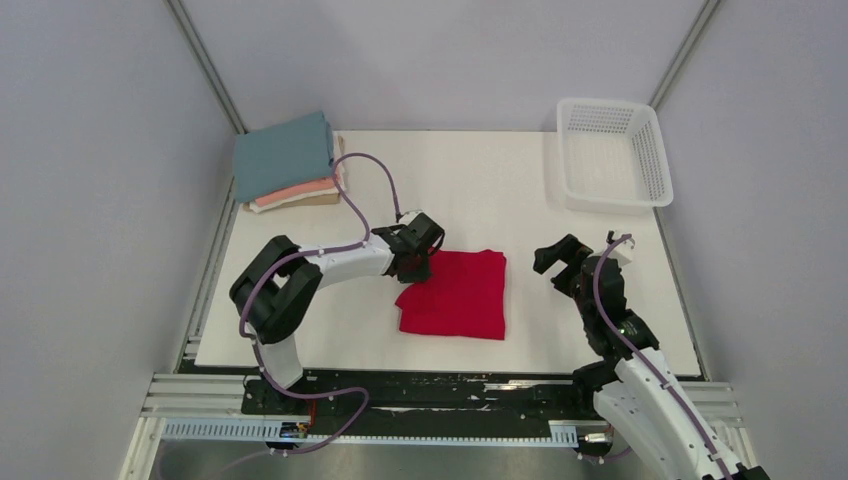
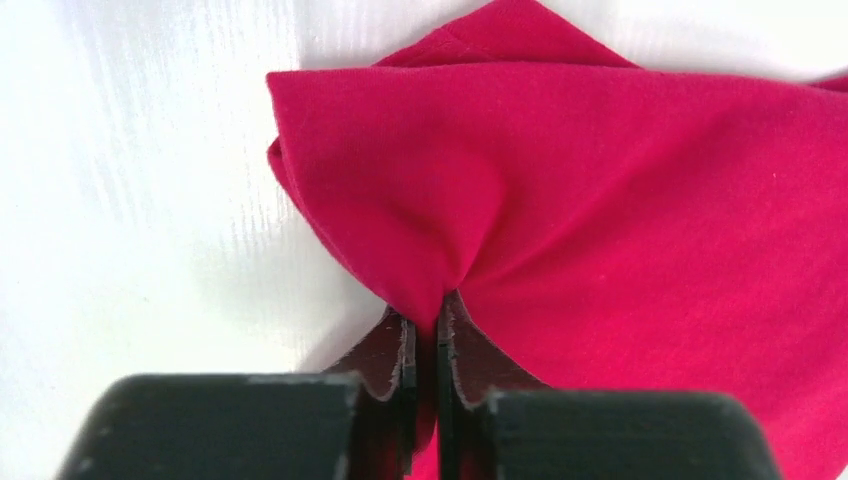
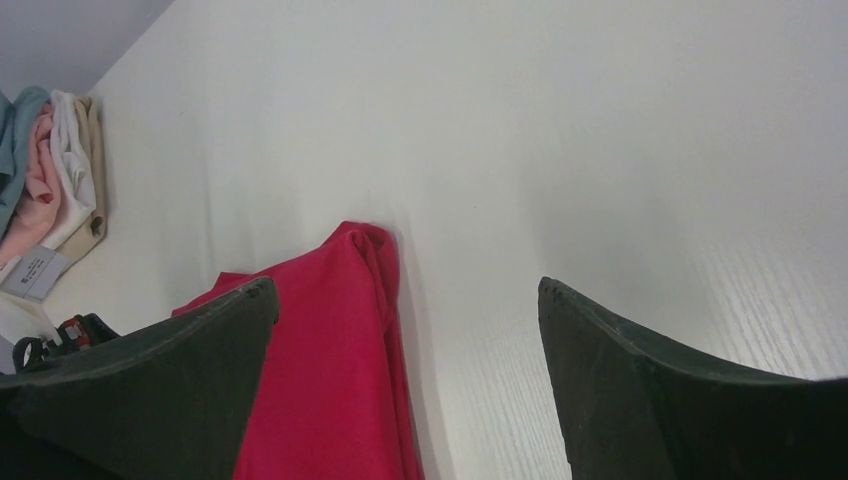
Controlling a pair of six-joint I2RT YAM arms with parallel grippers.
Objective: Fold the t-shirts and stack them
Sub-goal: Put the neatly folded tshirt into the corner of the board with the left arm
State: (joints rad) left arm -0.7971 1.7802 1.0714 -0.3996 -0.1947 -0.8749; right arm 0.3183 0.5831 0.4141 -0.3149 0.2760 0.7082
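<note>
At table centre, a soft crimson-red t-shirt point(image 1: 455, 298) lies folded into a roughly square packet on the white table top point(image 1: 480, 190), its edges about parallel to the table edges. Left gripper point(image 1: 416, 265): jaws pressed together on the cloth at the packet's far-left corner. The left wrist view shows the red fabric gathered into a pucker that runs straight into the closed fingertips, raised a little off the surface there. Whether every folded layer is in the pinch, cannot tell. Right gripper point(image 1: 557, 258): fingers spread, nothing between them, hanging off the shirt's right edge, near but not touching. Destination, by judgement: the stack of folded shirts at the far-left corner, with a teal-blue folded shirt point(image 1: 283, 155) on top and the edges of a salmon-pink shirt point(image 1: 298, 188) and a cream shirt point(image 1: 285, 200) showing beneath. Key relation: the stack lies farther from the bases and to the left of the left claw, on the left arm's own side and well apart from the right arm. A white plastic mesh basket point(image 1: 612, 152) sits at the opposite, far-right corner. Folding looks done; carrying the packet over looks like the step in hand. Risk: a one-corner pinch may let the packet hang and unfold in transit.
</note>
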